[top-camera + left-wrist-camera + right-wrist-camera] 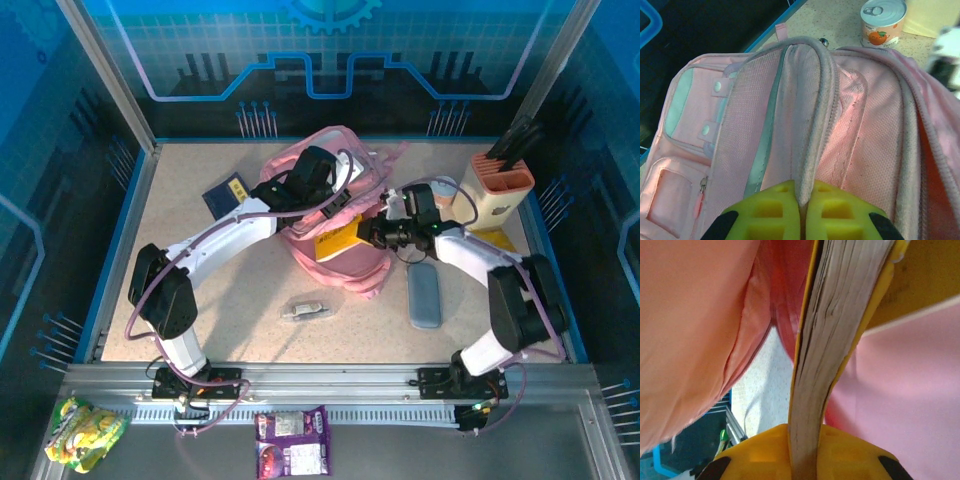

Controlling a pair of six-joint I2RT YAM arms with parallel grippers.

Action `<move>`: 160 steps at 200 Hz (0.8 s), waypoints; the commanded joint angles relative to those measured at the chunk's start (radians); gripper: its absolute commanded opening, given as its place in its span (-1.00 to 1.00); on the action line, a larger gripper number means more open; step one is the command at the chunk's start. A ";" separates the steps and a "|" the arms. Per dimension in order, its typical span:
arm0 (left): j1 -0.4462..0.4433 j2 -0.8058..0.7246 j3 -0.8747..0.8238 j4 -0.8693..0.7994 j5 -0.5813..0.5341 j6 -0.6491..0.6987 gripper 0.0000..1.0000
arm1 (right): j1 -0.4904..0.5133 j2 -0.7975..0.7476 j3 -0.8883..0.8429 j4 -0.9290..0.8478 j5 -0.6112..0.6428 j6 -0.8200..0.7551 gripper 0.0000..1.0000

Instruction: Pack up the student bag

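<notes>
Free tabletop (240, 300) at lower left of frame. Ctr blocked by student bag (330, 215); grey case (424, 295) & pen holder (497, 192) crowd right side; blue booklet (227, 196) upper left, small silver obj (305, 310) below bag.

The speckled desk (200, 300) carries a dark blue booklet (225, 196) far left, a small silvery packet (305, 311) near the front, a grey-blue pouch (424, 295) on the right, a cream-and-orange holder (497, 185) of dark tools and an orange-printed can (883, 21), while a yellow-green snack bag (85, 430) and a purple snack bag (293, 442) lie on the near ledge.
</notes>
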 commanded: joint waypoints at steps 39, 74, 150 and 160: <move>0.005 -0.086 0.036 0.089 0.030 -0.019 -1.00 | -0.010 0.207 0.141 0.113 0.108 -0.044 -0.11; 0.011 -0.094 0.003 0.118 0.037 -0.031 -1.00 | 0.006 0.058 0.049 -0.001 0.273 -0.087 0.19; 0.011 -0.090 0.003 0.122 0.050 -0.045 -1.00 | 0.168 0.087 -0.064 0.058 0.356 -0.001 -0.46; 0.012 -0.084 0.010 0.116 0.049 -0.044 -1.00 | 0.192 0.119 -0.048 0.085 0.384 0.006 -0.51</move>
